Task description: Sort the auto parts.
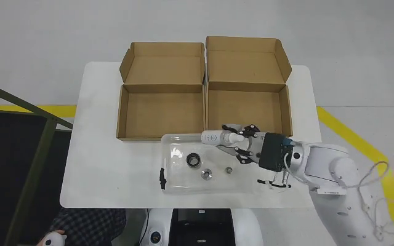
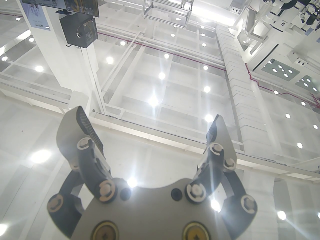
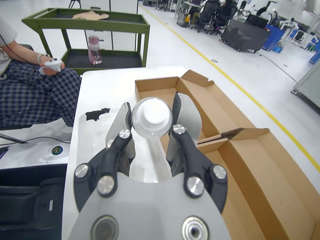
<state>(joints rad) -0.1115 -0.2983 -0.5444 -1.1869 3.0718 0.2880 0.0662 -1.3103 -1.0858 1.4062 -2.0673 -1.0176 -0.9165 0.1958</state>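
We find the right gripper point(image 3: 151, 104) pinching the round white part point(image 3: 152, 122) over the tray point(image 1: 175, 154) edge, short of the box point(image 1: 246, 111), left gripper point(image 2: 148, 116) spread; we judge its smooth body may slip out.

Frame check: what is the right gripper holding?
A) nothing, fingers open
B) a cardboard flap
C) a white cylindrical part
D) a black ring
C: the right gripper is shut on the white cylindrical part, one finger on each side of it, while the black ring lies in the clear tray.
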